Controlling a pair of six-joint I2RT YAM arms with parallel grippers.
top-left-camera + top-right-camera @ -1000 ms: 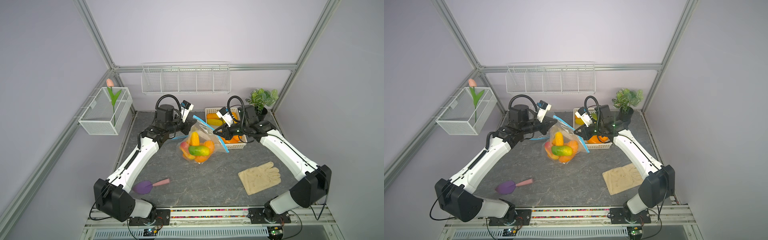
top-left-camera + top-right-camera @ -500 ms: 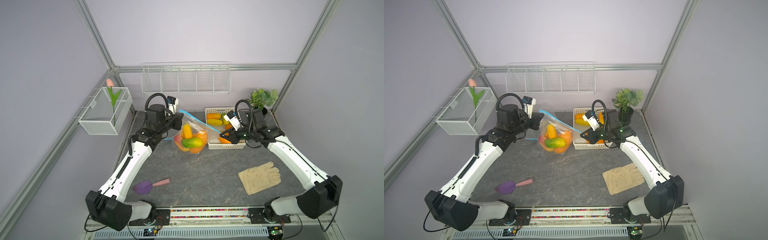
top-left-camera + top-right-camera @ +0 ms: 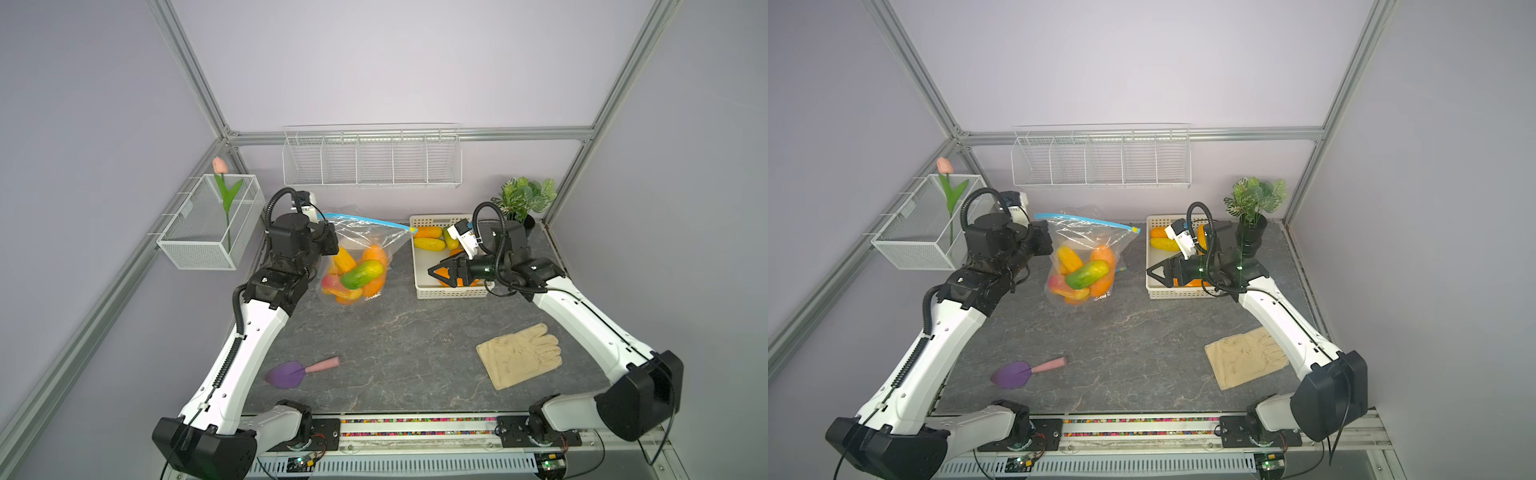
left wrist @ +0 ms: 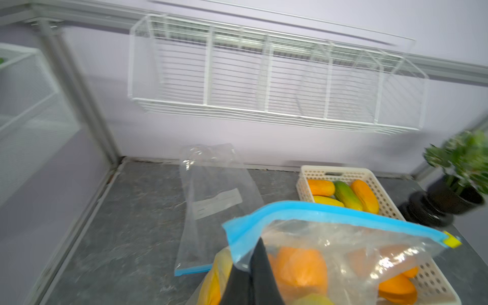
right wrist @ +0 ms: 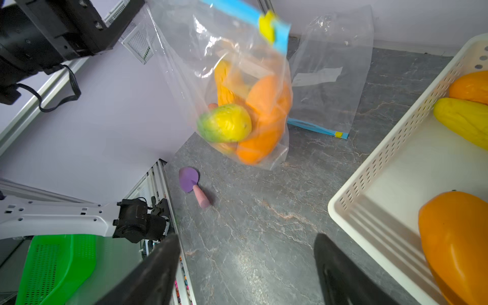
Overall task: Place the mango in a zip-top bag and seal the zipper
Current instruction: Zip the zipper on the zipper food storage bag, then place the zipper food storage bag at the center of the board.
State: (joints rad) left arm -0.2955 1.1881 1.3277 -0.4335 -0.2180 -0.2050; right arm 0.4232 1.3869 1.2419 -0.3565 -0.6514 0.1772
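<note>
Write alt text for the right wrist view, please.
A clear zip-top bag of orange, yellow and green mangoes, yellow slider at one end of its blue strip, hangs above the table. Behind it an empty bag lies flat; nearby are a purple scoop and a white basket of fruit. The right arm's jaws stand open, empty.

This is a robotics laboratory test cell. Aluminium frame profiles [image 3: 415, 134] carry plain lilac wall panels [image 3: 395, 62] around a grey stone-pattern worktop [image 3: 395, 340]. The left arm [image 3: 249, 345] and right arm [image 3: 582, 316] stand on a front base rail [image 3: 415, 428]. Staged props include a wire rack [image 3: 372, 162] and a potted plant [image 3: 525, 199].
</note>
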